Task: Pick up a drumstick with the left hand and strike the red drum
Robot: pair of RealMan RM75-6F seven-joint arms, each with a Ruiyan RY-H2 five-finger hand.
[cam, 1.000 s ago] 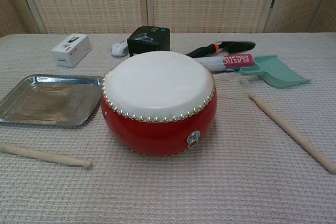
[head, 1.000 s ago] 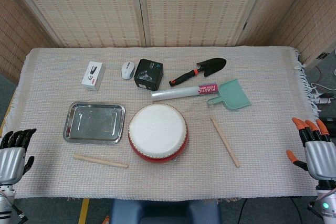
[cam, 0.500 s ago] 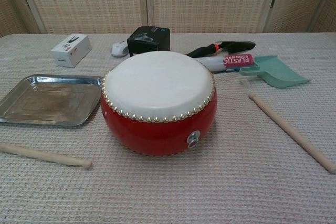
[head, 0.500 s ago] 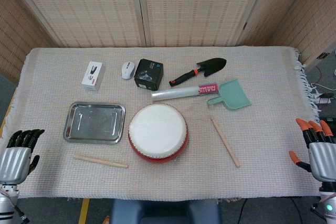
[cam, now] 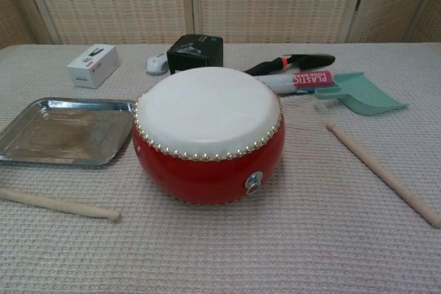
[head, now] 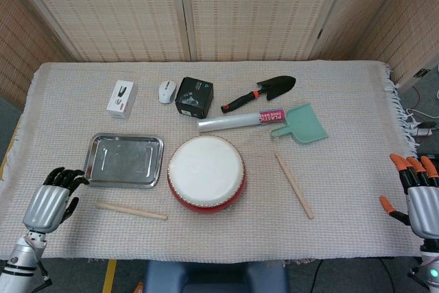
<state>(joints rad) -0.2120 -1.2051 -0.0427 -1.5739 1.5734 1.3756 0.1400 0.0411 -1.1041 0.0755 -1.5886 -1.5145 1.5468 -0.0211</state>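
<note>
The red drum (head: 206, 173) sits in the middle of the table (head: 357, 101), on a pale woven cloth. Its top is white. A wooden drumstick (head: 131, 211) lies flat on the cloth near the drum's left side, by the front edge. Another drumstick (head: 294, 185) lies on the drum's right side, slanting toward the front.

The left hand (head: 51, 197) is over the left part of the cloth, near the first stick but not touching it. It holds nothing, and its dark fingers look a bit curled, though it is hard to see how far apart they are. The right hand (head: 418, 193) is off the table's right edge. Its orange fingertips (head: 400, 161) are spread apart and it holds nothing.

A shiny metal tray (head: 124, 160) lies just left of the drum. Behind the drum are a white box (head: 122, 99), a computer mouse (head: 167, 91), a black box (head: 194, 96), a small shovel (head: 260, 92), a roll of plastic wrap (head: 240, 121) and a green scoop (head: 300, 125).
</note>
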